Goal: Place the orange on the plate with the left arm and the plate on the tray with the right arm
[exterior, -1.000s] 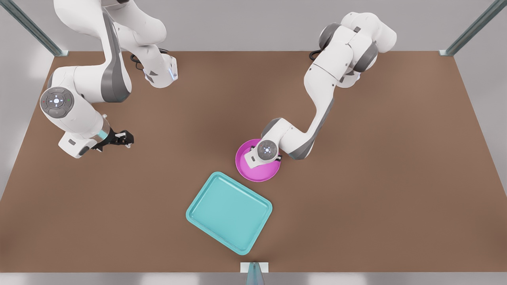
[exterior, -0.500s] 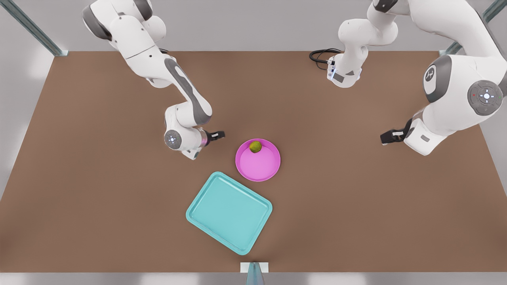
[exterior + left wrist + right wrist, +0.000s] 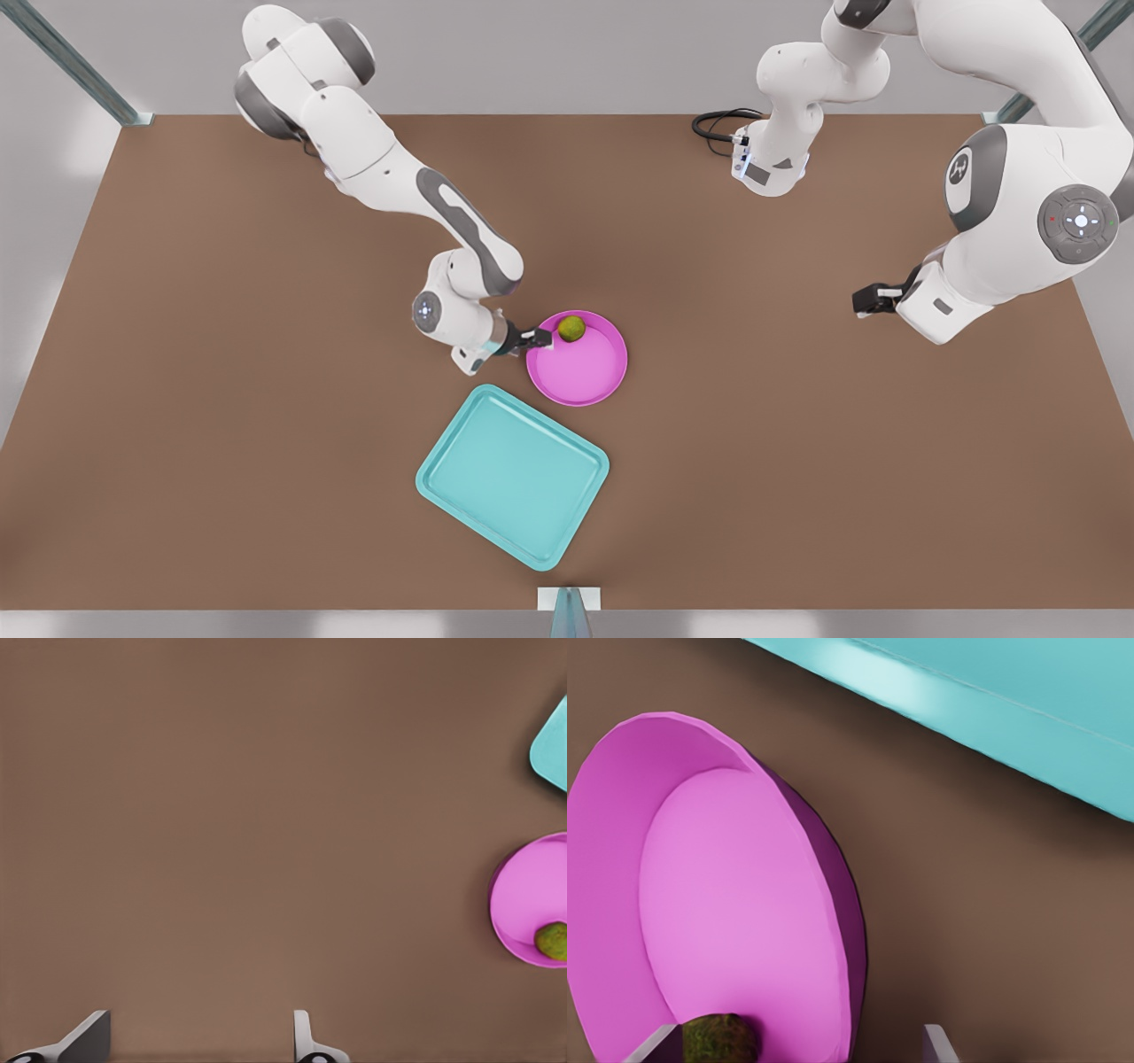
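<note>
**Orange sits on the plate; one gripper at the plate's rim, the other waiting far off**

The brown table [image 3: 797, 461] spans nearly the whole front view. On it, low and just left of centre, lies the teal tray [image 3: 513, 474], turned at an angle, nothing on it. Just above and right of the tray, near the frame's middle, sits the pink plate [image 3: 580, 368], close to the tray's upper corner but apart from it, flat on the table.

The right gripper [image 3: 538, 338] is on the arm reaching down from the upper left of the front view. It is at the plate's left rim, and in the right wrist view its fingers [image 3: 656, 1047] stand apart, straddling the plate's edge [image 3: 744, 904] without clamping it, with the tray's rim [image 3: 992, 718] nearby.

The left gripper [image 3: 870, 299] waits at the right of the front view, well apart from the plate; its fingers [image 3: 306, 1041] are spread over bare table.

The orange [image 3: 571, 328], yellow-green and smallest of all, rests on the plate near its upper rim, just beside the right gripper's fingertips.
</note>
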Motion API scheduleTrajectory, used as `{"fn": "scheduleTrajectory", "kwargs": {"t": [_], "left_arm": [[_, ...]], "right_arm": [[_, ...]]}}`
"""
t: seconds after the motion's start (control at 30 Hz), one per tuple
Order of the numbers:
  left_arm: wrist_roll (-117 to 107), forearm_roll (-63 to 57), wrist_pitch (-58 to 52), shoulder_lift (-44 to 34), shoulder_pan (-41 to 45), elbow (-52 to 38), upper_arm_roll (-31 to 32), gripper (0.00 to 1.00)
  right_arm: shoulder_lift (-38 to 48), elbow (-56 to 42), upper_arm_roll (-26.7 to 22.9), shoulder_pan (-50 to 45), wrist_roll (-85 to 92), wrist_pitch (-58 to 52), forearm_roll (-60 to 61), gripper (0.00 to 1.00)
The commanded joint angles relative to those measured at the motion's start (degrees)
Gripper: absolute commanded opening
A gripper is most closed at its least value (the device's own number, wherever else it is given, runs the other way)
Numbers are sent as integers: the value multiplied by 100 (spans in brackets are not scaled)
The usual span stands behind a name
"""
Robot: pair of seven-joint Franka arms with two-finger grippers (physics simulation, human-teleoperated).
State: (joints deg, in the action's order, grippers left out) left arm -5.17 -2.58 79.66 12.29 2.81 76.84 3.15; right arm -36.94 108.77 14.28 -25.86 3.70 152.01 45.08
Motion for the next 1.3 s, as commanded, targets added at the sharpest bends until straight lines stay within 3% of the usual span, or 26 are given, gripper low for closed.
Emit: {"fn": "scheduleTrajectory", "kwargs": {"t": [0.0,0.43,0.5,0.63,0.87,1.0,1.13,1.27], "left_arm": [[508,-5,-64,-7,0,-3,1,100],[508,-5,-64,-25,9,-3,1,100],[508,-5,-73,-25,0,-3,1,100],[508,-5,-64,-16,9,-3,10,100],[508,-5,-143,-25,9,-3,10,100],[499,-32,-126,-69,0,-11,10,100],[499,-14,-231,-95,9,-3,19,100],[499,-5,-363,-112,9,-3,10,100]], "right_arm": [[3,4,-4,-129,61,233,71,100],[-226,-233,-30,-200,61,242,62,100],[-225,-233,-30,-200,70,242,53,75],[-234,-233,-30,-191,79,224,53,57],[-357,-347,-30,-182,79,171,53,56],[-357,-356,-30,-182,70,171,53,43],[-340,-365,-30,-165,61,163,53,41],[-331,-391,-30,-165,43,154,45,30]]}}
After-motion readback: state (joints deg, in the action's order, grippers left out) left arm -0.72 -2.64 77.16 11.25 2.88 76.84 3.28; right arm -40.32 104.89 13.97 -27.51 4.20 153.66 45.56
